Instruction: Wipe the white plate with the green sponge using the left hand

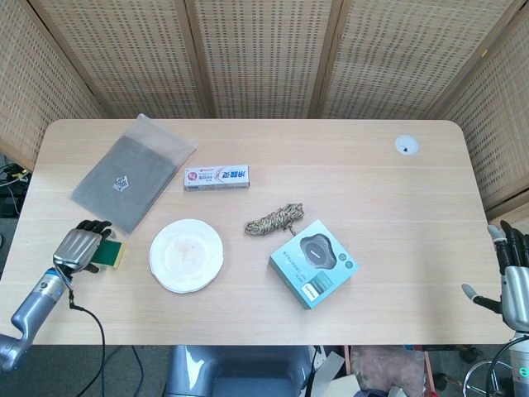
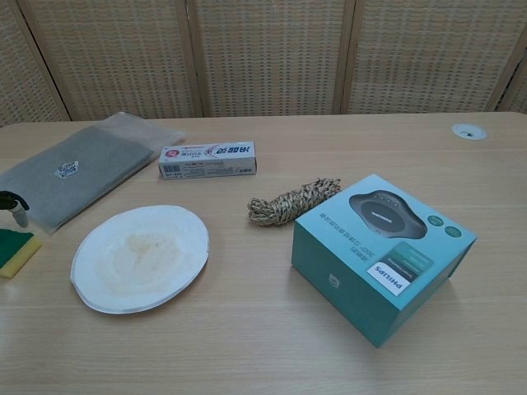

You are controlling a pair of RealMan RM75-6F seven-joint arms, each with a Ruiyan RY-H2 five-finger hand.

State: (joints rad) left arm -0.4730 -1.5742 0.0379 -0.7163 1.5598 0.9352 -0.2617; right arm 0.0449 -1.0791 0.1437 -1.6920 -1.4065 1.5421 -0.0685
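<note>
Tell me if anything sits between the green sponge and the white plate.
Nothing visible does. The green sponge, under the left hand, lies just left of the white plate, with only bare table between them.

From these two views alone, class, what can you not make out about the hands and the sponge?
- Left hand, head view: it covers the left part of the sponge, hiding any grip.
- Chest view: the left edge cuts off the sponge; of the hand only a fingertip shows.
- Right hand, head view: the right edge cuts it off.
</note>
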